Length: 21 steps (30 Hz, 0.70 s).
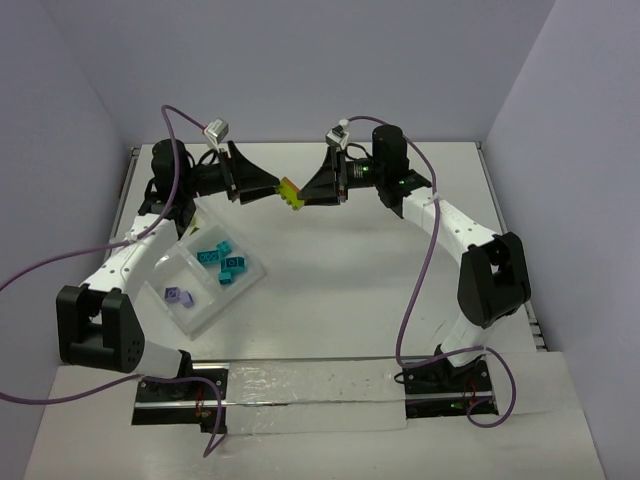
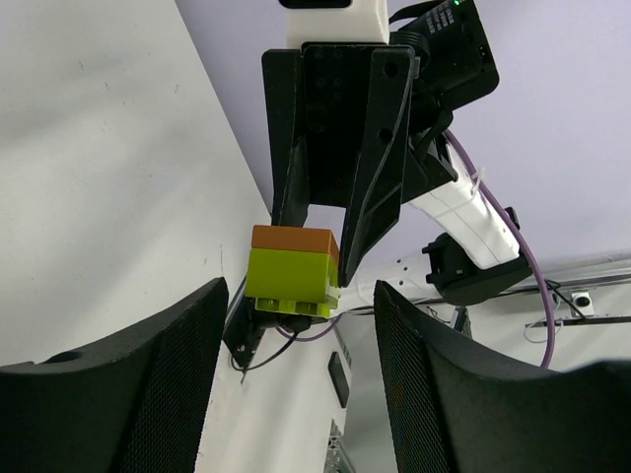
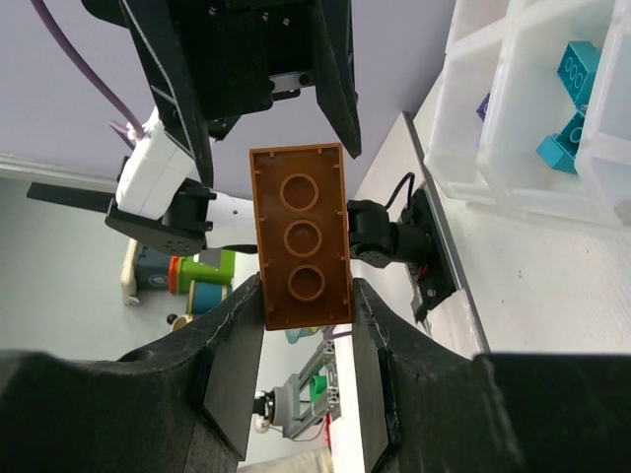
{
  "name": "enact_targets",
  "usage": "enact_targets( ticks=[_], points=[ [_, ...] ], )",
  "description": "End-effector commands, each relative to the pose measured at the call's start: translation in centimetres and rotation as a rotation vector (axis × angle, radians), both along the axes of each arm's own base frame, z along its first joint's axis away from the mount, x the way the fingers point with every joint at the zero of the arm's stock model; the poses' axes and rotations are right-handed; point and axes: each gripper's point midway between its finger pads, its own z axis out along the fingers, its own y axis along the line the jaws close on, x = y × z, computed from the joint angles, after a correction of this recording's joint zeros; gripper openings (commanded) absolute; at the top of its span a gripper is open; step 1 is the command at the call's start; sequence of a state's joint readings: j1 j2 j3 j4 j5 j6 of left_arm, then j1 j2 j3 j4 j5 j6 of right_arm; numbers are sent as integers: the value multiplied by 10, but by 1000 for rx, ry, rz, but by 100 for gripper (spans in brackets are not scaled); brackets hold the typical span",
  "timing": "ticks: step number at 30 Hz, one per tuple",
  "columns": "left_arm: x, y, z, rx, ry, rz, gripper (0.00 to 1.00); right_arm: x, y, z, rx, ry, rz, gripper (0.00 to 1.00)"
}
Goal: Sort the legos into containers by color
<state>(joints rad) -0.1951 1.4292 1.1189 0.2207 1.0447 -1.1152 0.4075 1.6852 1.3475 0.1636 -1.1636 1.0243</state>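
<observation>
A lego stack (image 1: 291,193), an orange brick clipped to a lime green one, hangs in the air above the middle of the table. My right gripper (image 1: 304,191) is shut on it; in the right wrist view the orange brick's hollow underside (image 3: 301,236) sits clamped between the two pads, gripper (image 3: 308,296). My left gripper (image 1: 274,189) faces it from the left and is open. In the left wrist view the stack (image 2: 292,273) lies just past the tips of the spread fingers, gripper (image 2: 301,296), touching neither. The clear tray of containers (image 1: 196,312) holds teal legos (image 1: 222,262) and two purple legos (image 1: 178,296).
The tray lies under the left arm, at the table's left side, and shows in the right wrist view as the tray (image 3: 513,148) with teal bricks (image 3: 577,64). Purple cables loop off both arms. A silver strip (image 1: 300,385) runs along the near edge between the bases.
</observation>
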Motion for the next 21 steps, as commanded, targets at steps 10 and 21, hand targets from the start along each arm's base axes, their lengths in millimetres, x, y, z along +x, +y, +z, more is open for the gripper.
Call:
enact_targets(
  ticks=[10, 21],
  points=[
    [-11, -3, 23, -33, -85, -36, 68, -6, -5, 20, 41, -60, 4, 0],
    [-11, -10, 15, -18, -69, -52, 58, -6, -5, 26, 57, -68, 3, 0]
  ],
)
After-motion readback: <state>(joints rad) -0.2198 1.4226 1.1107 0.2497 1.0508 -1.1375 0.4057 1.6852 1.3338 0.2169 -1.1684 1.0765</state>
